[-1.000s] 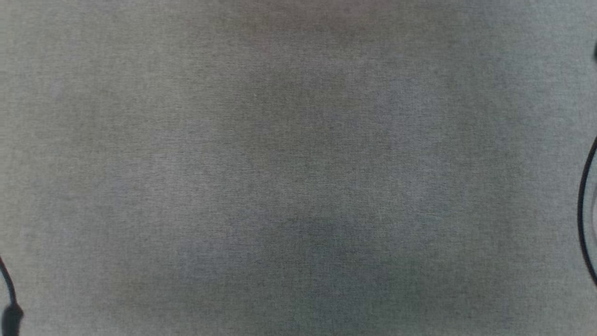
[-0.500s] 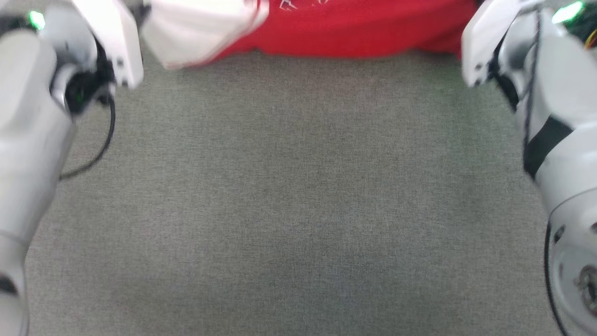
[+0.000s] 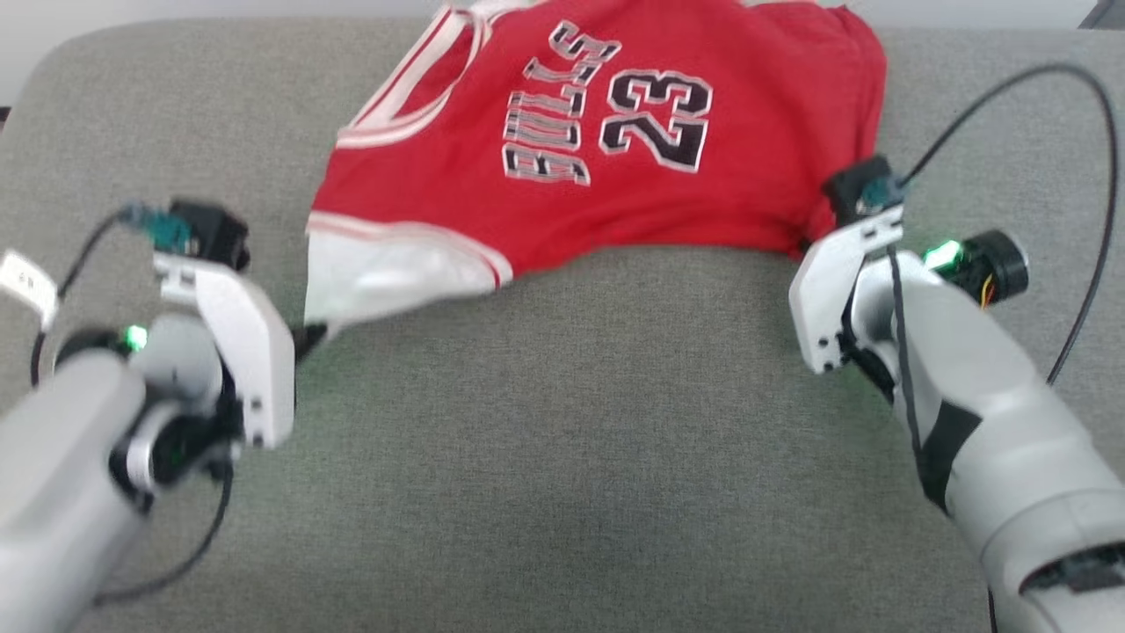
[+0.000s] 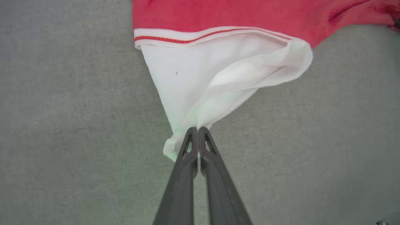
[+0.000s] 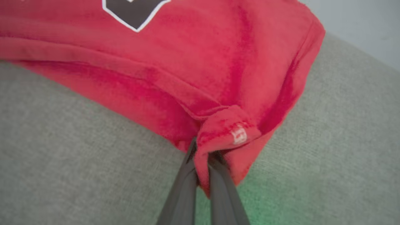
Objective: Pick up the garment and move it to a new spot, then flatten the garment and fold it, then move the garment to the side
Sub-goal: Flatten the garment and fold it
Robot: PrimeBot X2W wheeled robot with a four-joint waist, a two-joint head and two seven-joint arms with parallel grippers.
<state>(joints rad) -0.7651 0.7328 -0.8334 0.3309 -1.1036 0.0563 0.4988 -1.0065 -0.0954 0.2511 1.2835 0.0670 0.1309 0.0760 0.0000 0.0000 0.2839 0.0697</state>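
Note:
The garment is a red jersey with "23" and white-edged black lettering, stretched across the far half of the grey cushion. Its white sleeve end hangs at the lower left. My left gripper is shut on the tip of that white sleeve, and the fabric fans out from the dark fingertips. In the head view the left gripper sits just left of the sleeve. My right gripper is shut on a bunched red hem corner. That corner lies at the jersey's lower right, by the right wrist.
The grey fabric cushion ends in a rounded far edge with a pale floor beyond. Black cables loop beside both wrists. Open grey cushion lies between the arms on the near side.
The head camera has tilted up: first bare grey cushion, then arms and the garment's edge at the top, now most of the jersey. Both grippers still hold it.

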